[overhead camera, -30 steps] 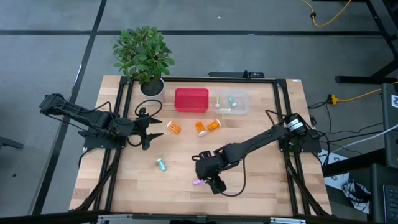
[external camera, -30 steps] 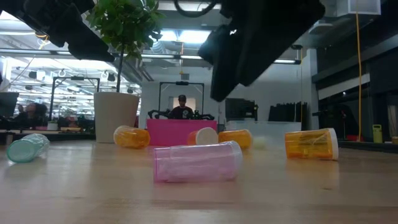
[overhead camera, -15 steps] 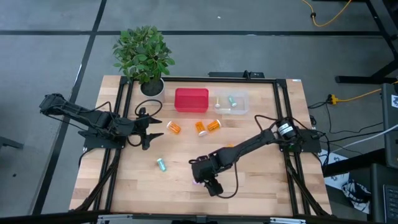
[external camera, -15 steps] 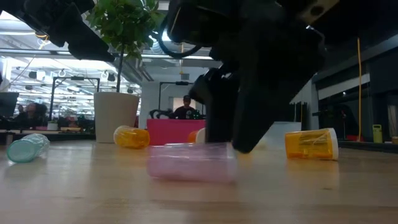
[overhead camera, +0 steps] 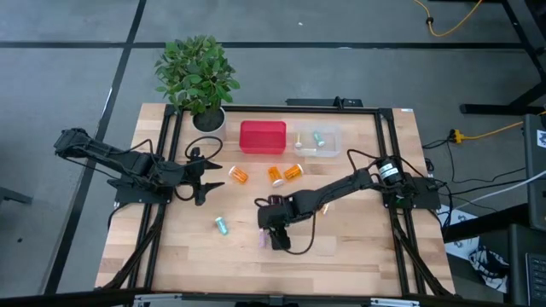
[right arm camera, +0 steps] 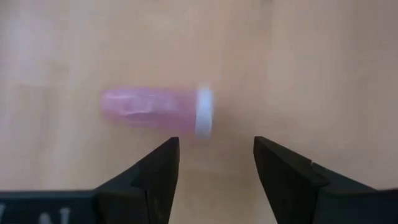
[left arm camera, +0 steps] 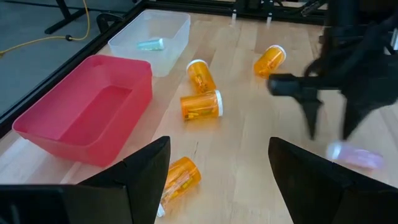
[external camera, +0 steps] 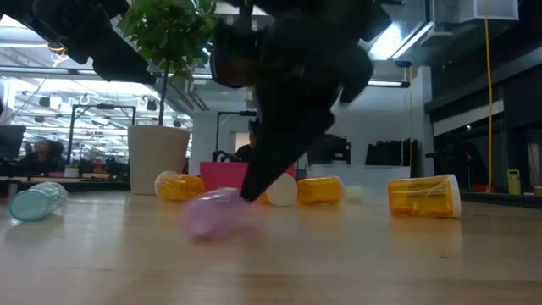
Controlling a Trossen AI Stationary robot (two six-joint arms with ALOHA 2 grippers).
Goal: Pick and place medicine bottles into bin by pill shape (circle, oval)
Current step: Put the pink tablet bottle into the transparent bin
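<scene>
Hovering low over the pale wooden tabletop (overhead camera: pixel 358 247), my right gripper (overhead camera: pixel 271 236) has its two dark fingers spread apart, holding nothing, just above the purple bottle (right arm camera: pixel 155 110). That bottle is a small translucent pinkish-purple cylinder with a white cap, lying on its side on the smooth wood grain near the front middle of the tabletop, ahead of my fingers and not between them. My left gripper (overhead camera: pixel 205 176) waits at the left side of the tabletop, its fingers also parted and empty. A pastel teal bottle (overhead camera: pixel 221 225) lies on its side between my two grippers. Toward the back, three translucent orange bottles (left arm camera: pixel 201 104) with white caps lie scattered on their sides, and a fourth orange bottle (left arm camera: pixel 270 60) lies off to the right near my right arm. Behind them stand a glossy red rectangular bin (overhead camera: pixel 263 137) and, just beside it, a clear plastic bin (overhead camera: pixel 334 143) with a teal bottle in it. A leafy green plant (overhead camera: pixel 195 72) in a white pot stands at the back left corner.
</scene>
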